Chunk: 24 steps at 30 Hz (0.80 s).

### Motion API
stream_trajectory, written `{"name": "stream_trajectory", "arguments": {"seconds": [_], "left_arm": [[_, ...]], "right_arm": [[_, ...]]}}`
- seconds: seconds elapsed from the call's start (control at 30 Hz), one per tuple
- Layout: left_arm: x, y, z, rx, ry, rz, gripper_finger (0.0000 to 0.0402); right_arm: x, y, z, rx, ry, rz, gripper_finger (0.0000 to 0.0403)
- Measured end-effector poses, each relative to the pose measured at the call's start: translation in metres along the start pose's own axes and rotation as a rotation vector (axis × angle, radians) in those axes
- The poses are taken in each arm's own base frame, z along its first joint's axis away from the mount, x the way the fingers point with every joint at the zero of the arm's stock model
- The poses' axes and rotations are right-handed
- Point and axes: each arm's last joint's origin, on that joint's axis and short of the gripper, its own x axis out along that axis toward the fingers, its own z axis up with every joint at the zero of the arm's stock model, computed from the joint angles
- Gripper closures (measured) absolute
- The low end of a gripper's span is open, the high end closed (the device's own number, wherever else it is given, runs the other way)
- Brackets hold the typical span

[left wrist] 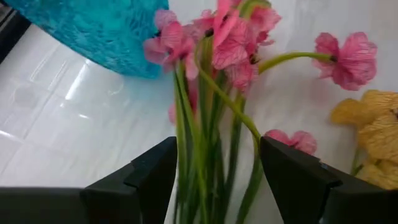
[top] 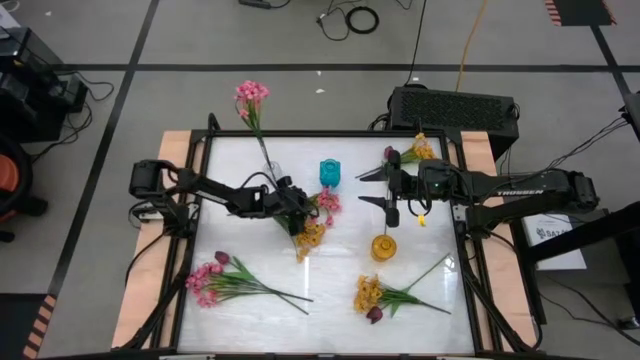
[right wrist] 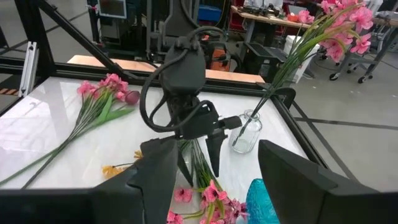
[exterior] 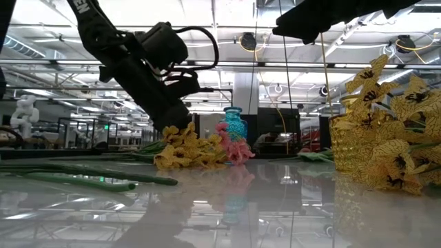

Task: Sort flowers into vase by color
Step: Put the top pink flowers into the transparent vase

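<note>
Standing at the table's far side, a clear glass vase (top: 270, 168) holds a tall pink spray (top: 251, 97), while the teal textured vase (top: 330, 173) and the amber one (top: 383, 246) look empty. Left gripper (top: 300, 212) straddles the green stems of a pink and yellow bunch (top: 318, 222) lying flat, jaws released, blooms pointing toward the teal vase. Right gripper (top: 372, 187) hovers unclenched, holding nothing. Two more sprays (top: 225, 282) lie near the front edge.
</note>
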Motion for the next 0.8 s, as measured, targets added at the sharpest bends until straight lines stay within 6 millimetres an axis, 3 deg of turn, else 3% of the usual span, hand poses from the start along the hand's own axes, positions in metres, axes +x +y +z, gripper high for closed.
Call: {"name": "stream_trajectory", "arguments": {"seconds": [0.23,0.63,0.8], "left_arm": [[0.0024,0.0078,-0.0058,-0.039,0.06,-0.061,0.0211],[0.0022,0.0059,-0.0061,-0.005,0.062,-0.126,0.0384],[-0.0018,0.0072,-0.0018,0.006,0.037,-0.114,0.0388]], "right_arm": [[0.0,0.0,0.0,0.0,0.0,0.0,0.0186],[0.0,0.0,0.0,0.0,0.0,0.0,0.0186],[0.0,0.0,0.0,-0.004,0.0,0.0,0.0186]]}}
